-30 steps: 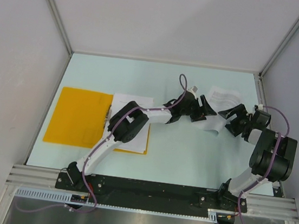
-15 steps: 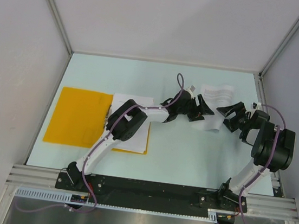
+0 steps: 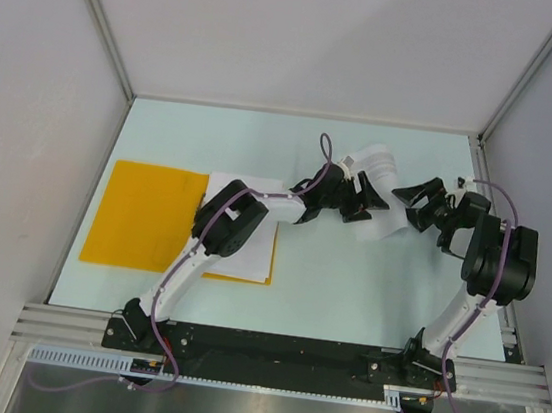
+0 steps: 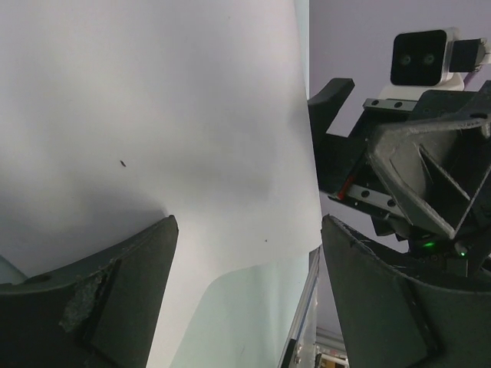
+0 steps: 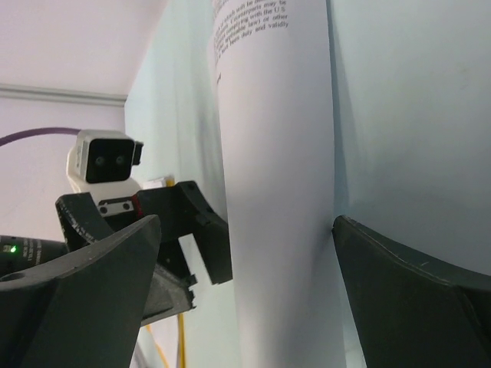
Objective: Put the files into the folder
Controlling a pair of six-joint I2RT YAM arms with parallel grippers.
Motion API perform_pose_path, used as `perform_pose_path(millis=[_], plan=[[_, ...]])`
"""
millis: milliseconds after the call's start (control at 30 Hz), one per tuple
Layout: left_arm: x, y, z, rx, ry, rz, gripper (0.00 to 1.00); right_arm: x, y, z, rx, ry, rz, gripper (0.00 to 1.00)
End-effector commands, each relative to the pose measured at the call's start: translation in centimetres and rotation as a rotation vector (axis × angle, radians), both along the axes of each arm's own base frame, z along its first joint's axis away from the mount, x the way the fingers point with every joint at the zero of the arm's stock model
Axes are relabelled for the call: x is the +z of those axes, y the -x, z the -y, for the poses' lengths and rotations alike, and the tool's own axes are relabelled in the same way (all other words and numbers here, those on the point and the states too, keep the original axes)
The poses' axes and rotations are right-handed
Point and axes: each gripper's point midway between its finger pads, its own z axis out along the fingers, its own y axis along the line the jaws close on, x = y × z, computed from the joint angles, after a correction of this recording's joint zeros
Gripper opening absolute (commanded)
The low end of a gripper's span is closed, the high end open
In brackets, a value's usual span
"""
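The orange folder [image 3: 142, 215] lies flat at the left of the table. One white sheet [image 3: 245, 225] rests on its right part. Another printed sheet [image 3: 374, 190] is bowed up into a curl between my two grippers. My left gripper [image 3: 360, 199] is open at the sheet's left edge. In the left wrist view the sheet [image 4: 153, 115] fills the space beyond the open gripper [image 4: 249, 230]. My right gripper [image 3: 413, 205] is open at the sheet's right side. In the right wrist view the curled sheet [image 5: 276, 153] stands between its open jaws [image 5: 247, 222].
The metal frame rail [image 3: 479, 176] runs along the table's right edge, close behind the right gripper. The two grippers face each other a sheet's width apart; the right gripper [image 4: 399, 169] shows in the left wrist view.
The sheet has slid left and away from the arms and curled up higher. Both grippers have moved left with it, and the right gripper has turned toward it.
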Motion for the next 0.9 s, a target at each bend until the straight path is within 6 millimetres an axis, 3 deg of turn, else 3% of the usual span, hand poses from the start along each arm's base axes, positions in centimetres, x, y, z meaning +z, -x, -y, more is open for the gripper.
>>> perform_pose_path(millis=[0,233,533,733,867], plan=[[-4.2,-0.1,-2.9,0.047,-0.122,-0.091,0.85,3.3,1.1,-1.5,0.014,-0.041,0.012,0.99],[-4.3,0.0,-3.2,0.048,-0.117,-0.097,0.85,5.8,3.7,-2.6,0.032,-0.095,0.034,1.0],[-4.3,0.5,-3.8,0.047,-0.114,-0.104,0.86,3.8,4.6,-3.6,-0.001,-0.169,-0.046,1.0],[-4.7,0.6,-4.3,0.045,-0.123,-0.109,0.86,4.3,6.1,-3.0,-0.062,-0.171,-0.035,1.0],[-4.7,0.5,-4.4,0.048,-0.125,-0.109,0.86,4.6,5.1,-2.3,-0.09,-0.144,0.025,1.0]])
